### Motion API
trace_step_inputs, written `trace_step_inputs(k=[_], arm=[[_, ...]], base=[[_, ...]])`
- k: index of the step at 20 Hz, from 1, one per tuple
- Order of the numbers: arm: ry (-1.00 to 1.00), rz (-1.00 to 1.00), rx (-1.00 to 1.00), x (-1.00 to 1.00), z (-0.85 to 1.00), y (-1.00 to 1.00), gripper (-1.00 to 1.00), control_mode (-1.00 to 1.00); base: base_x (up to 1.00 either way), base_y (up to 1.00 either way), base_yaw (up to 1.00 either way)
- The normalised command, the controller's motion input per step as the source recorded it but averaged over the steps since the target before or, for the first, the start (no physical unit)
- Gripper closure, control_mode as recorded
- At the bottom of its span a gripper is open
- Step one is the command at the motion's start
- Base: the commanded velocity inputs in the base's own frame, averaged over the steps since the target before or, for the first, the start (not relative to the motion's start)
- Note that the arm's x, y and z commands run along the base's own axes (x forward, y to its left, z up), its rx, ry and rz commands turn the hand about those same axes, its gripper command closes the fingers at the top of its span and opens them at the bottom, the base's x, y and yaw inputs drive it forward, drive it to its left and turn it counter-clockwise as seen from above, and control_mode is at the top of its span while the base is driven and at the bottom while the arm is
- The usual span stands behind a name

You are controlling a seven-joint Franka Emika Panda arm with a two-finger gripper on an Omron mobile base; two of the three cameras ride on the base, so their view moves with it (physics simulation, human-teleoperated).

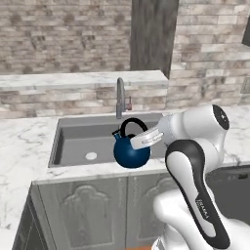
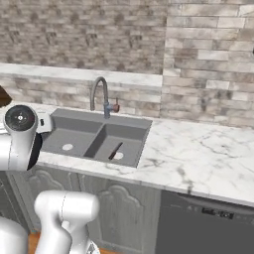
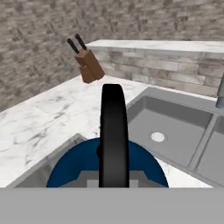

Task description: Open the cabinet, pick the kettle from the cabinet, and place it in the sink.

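The small round dark-blue kettle hangs by its black arched handle in front of the sink. My gripper reaches in from the right and is shut on that handle. In the hand view the black handle rises straight up the middle, with the blue kettle body below it and the grey sink basin beyond. A dark grey part of the wall rises above the ledge behind the sink. The sink has two basins.
A grey gooseneck faucet stands at the sink's back edge. White marble counter runs on both sides. A wooden knife block sits on the counter by the wall. Grey base cabinets and a dark dishwasher front lie below.
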Motion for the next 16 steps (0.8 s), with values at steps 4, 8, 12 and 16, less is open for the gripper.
trace_step_inputs(k=[4, 8, 12, 16], arm=[[0.0, 0.0, 0.0, 0.0, 0.0, 0.0, 1.0, 1.0], [0.0, 0.0, 0.0, 0.0, 0.0, 0.0, 1.0, 1.0], [0.0, 0.0, 0.0, 0.0, 0.0, 0.0, 1.0, 1.0], [0.0, 0.0, 0.0, 0.0, 0.0, 0.0, 1.0, 1.0]], base=[[0.23, 0.66, -0.07], [0.26, 0.64, -0.08], [0.29, 0.59, -0.15], [0.33, 0.55, -0.15]])
